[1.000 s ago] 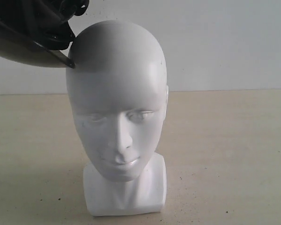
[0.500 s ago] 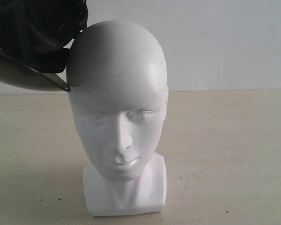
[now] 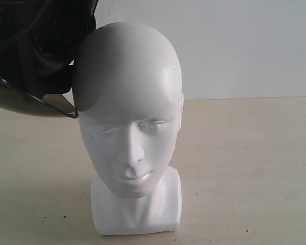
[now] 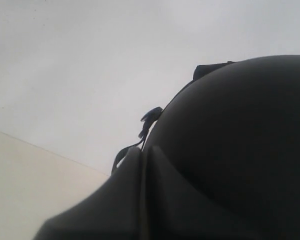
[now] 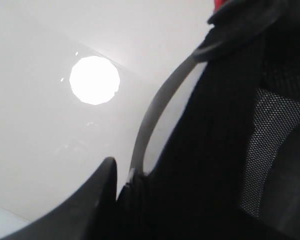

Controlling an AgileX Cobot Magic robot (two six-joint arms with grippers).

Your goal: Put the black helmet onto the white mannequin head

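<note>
The white mannequin head [image 3: 130, 117] stands upright on its squarish base, facing the exterior camera. The black helmet [image 3: 30, 51] hangs tilted at the upper left, its dark inside toward the head and its lower rim [image 3: 66, 109] touching the head at temple height. No arm shows in the exterior view. In the left wrist view my left gripper [image 4: 142, 155] is shut on the edge of the helmet's matte shell [image 4: 240, 140], a strap end [image 4: 149, 120] sticking out beyond. In the right wrist view my right gripper [image 5: 120, 175] is shut on the helmet's rim beside its mesh lining [image 5: 270, 130].
The head stands on a beige table [image 3: 245, 168] in front of a pale wall [image 3: 245, 46]. A bright round light spot [image 5: 94, 80] shows in the right wrist view.
The helmet has come down along the left side of the head in the exterior view; its lower rim dropped from the crown's side to temple height. The head has not moved.
</note>
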